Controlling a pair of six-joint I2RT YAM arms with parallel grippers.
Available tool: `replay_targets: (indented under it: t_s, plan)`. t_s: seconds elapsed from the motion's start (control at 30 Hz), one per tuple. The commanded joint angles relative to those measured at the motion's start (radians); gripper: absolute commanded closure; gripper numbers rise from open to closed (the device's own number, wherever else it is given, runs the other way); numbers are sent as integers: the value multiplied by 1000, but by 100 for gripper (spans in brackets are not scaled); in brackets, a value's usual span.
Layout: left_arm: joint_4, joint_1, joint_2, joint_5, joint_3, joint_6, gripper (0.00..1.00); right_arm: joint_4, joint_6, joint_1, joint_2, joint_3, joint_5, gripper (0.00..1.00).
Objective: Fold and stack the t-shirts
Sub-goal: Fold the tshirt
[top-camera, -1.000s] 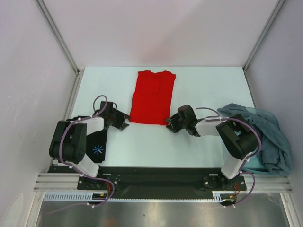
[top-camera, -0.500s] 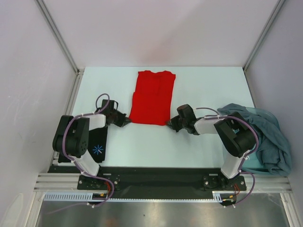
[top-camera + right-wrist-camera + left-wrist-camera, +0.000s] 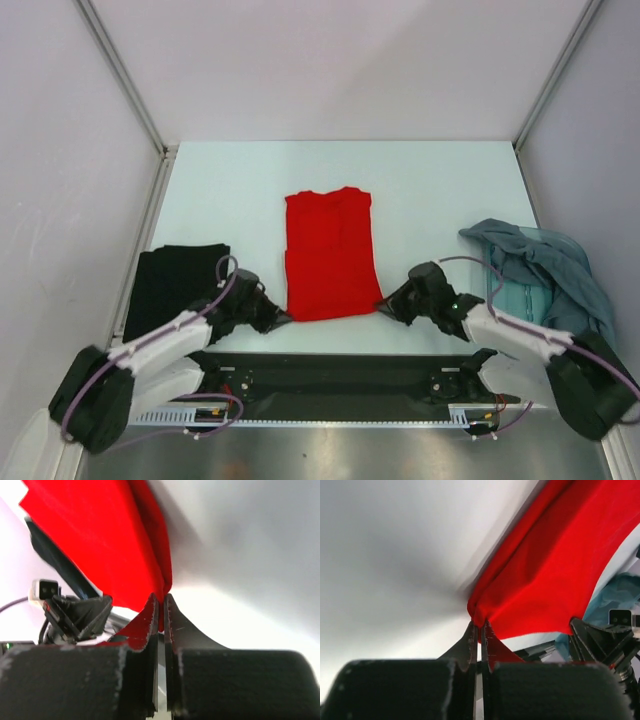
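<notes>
The red t-shirt (image 3: pixel 330 255) lies lengthwise in the middle of the table, its near edge close to the front. My left gripper (image 3: pixel 285 317) is shut on the shirt's near left corner (image 3: pixel 485 607), cloth pinched between the fingertips. My right gripper (image 3: pixel 380 308) is shut on the near right corner (image 3: pixel 161 587). A black t-shirt (image 3: pixel 175 285) lies folded at the left side of the table. A heap of teal-grey t-shirts (image 3: pixel 545 275) sits at the right edge.
The white table (image 3: pixel 430 190) is bounded by aluminium frame posts (image 3: pixel 150 200) and pale walls. A black base rail (image 3: pixel 330 375) with both arm mounts runs along the near edge.
Both grippers closed on the red shirt's near corners and pulled it toward the front of the table. The arms now reach low and forward, uncovering the black shirt.
</notes>
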Motion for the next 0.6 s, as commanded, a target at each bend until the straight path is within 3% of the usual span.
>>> replay_targets:
  t_s: [0.0,0.13,0.3,0.4,0.57]
  plan:
    - [-199,-94,-216,-84,-59,-171,100,-193,27,57,-198,-62,49,100]
    - [-353,-168,-395,-143,-56,-222,100,-418,95,171,-411,-78,104,100]
    - [-410,-248,-411,-177,13,-210,100,-533,98,206,-531,-44,133,100]
    - [-415,-245,-333,-284,137,-107,100,-495,-23,141,-475,19,89,100]
    - [-410,-118,-43,-319,450,164,100,-422,-279,-119,-188,236,-63,100]
